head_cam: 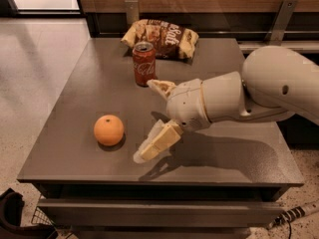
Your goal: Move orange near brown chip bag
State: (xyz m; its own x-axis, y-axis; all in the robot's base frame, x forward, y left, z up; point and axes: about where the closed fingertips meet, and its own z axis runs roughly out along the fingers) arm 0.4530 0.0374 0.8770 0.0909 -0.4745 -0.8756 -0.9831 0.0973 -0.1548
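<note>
The orange (108, 130) sits on the grey table (79, 98), front left. The brown chip bag (162, 38) lies at the table's far edge, wrinkly with yellow-tan ends. My gripper (148, 118) reaches in from the right and is open, one finger (160, 87) near the soda can and the other (155, 144) low toward the front. It hovers just right of the orange, a short gap away, and holds nothing.
A red soda can (143, 63) stands upright just in front of the chip bag, between it and the orange. A wood-panelled wall with metal brackets (284, 14) runs behind the table. Tiled floor lies to the left.
</note>
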